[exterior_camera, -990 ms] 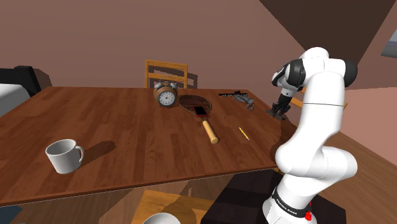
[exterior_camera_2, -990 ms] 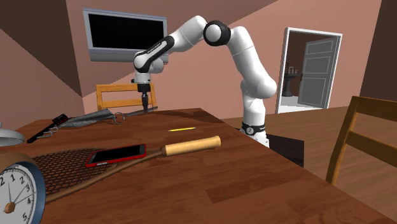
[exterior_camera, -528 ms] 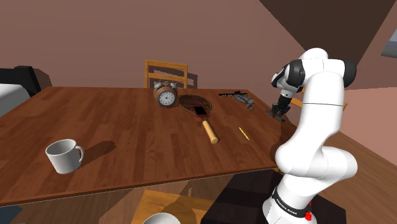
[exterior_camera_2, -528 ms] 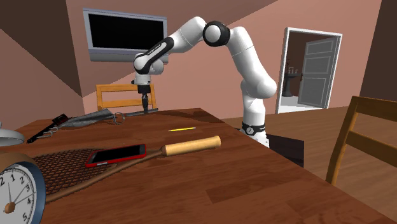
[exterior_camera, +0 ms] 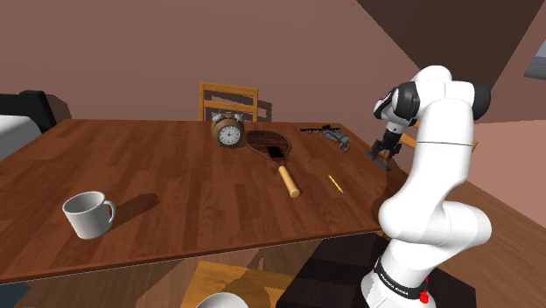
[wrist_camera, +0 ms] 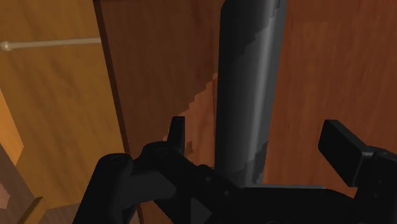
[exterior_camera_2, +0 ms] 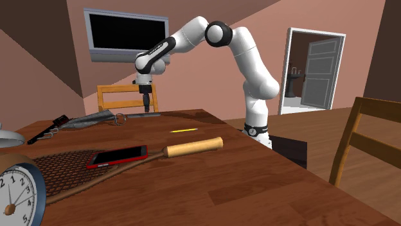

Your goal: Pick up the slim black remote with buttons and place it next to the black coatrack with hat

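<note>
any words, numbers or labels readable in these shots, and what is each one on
"2", probably: a numeral on the alarm clock dial in the second exterior view. Its other numerals are skewed or cut off by the picture's edge.
Dark lettering on the arm's base: too small to read.
Remote: no legible markings.
Red phone: screen dark, no text.

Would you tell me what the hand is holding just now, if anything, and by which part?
Nothing is held. The hand is open, and the slim dark remote lies on the table between its fingers, touched by neither.
</note>
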`<state>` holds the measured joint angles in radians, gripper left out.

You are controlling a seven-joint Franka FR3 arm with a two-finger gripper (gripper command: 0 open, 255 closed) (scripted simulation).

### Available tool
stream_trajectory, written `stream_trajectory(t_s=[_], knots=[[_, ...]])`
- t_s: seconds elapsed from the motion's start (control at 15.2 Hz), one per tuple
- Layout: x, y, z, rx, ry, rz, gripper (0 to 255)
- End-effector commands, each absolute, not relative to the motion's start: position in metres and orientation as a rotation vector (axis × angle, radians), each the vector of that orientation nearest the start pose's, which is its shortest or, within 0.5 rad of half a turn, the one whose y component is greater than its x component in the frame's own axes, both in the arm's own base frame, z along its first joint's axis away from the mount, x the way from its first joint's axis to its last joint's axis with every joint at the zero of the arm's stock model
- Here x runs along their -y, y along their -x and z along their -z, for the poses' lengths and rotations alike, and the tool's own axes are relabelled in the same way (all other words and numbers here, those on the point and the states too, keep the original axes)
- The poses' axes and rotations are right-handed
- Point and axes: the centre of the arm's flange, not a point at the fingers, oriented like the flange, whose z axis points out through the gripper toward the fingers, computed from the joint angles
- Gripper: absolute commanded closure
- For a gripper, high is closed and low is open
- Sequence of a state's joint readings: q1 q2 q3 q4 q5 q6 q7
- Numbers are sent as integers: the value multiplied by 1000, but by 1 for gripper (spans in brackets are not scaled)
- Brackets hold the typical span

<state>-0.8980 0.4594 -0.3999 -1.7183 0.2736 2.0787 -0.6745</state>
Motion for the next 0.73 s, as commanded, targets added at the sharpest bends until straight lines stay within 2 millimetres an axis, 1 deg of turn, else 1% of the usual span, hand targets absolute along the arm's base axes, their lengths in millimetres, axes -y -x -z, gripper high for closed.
stream_trajectory(t_s=[0.0,0.13,0.66], knots=[[620,-212,-354,-1096,2859,31,0],[621,-211,-378,-1096,2859,31,0],[621,-211,-378,-1096,2859,31,0]])
